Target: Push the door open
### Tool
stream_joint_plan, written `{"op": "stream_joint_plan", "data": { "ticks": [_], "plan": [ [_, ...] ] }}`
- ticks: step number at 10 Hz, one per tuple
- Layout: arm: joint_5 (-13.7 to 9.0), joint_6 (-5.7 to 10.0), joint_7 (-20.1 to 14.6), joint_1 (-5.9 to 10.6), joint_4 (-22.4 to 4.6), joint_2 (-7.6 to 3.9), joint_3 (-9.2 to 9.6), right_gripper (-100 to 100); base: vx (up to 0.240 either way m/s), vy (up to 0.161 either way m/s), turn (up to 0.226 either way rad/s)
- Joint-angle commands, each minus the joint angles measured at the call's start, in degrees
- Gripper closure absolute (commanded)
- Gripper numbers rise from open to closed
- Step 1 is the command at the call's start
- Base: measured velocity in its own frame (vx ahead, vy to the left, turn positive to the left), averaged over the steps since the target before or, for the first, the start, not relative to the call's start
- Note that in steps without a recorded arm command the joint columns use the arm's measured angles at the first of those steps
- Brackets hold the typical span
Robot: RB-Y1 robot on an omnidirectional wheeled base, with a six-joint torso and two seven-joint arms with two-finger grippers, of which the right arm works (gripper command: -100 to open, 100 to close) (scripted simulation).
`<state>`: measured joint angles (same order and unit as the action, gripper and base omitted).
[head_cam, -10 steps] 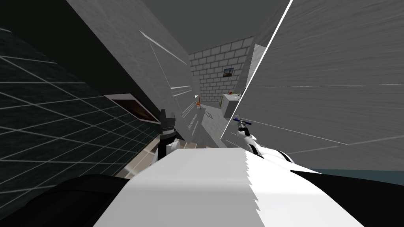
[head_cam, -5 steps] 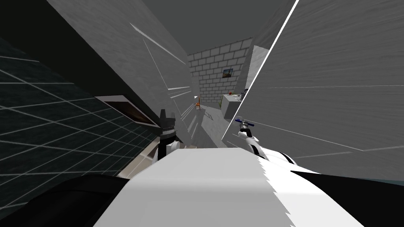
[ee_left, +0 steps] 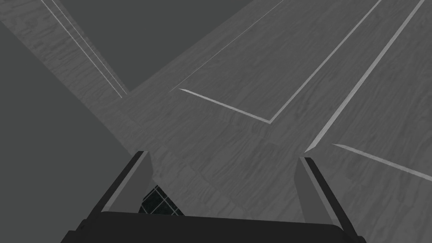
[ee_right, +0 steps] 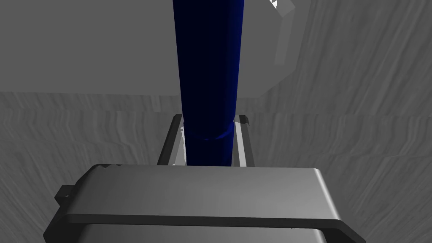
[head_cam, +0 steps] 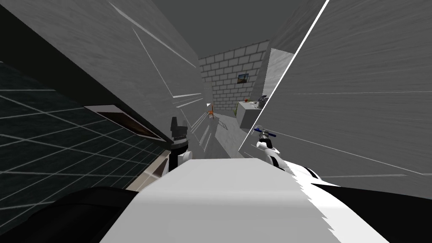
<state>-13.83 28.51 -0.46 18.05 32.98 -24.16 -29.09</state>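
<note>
My right pincer (ee_right: 209, 120) is clamped on the blue handle (ee_right: 209, 59) of the grey door (head_cam: 358, 84), ajar on my right. Pushing off-line could twist the handle free; my left pincer (ee_left: 222, 156), blades apart, might scrape the grey panel (ee_left: 236, 126) ahead.

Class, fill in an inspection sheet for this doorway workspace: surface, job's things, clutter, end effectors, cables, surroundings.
Surface: grey floor past the gap.
Job's things: grey panelled door, ajar; blue handle.
Clutter: orange chair and white counter beyond the opening.
End effectors: right end effector shut on the blue handle; left end effector open, facing a grey panelled surface.
Cables: nothing seen.
Surroundings: brick wall with a picture; dark tiled surface on my left.
</note>
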Motion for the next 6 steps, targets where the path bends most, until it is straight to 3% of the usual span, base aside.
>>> {"op": "stream_joint_plan", "data": {
  "ticks": [1,3,4,6],
  "plan": [
    [-0.2,0.23,0.9,0.07,-0.6,-0.62,-1.83,100,0.213,0.022,-0.049],
    [-0.4,0.16,1.6,-0.19,-0.7,-0.74,-3.42,100,0.205,0.014,-0.028],
    [-0.4,-0.47,1.4,-0.62,0.2,-0.28,-2.87,100,0.087,0.003,-0.022],
    [-0.9,-0.25,1.8,-0.97,0.0,-0.82,-4.18,100,0.165,-0.037,-0.044]
  ]
}}
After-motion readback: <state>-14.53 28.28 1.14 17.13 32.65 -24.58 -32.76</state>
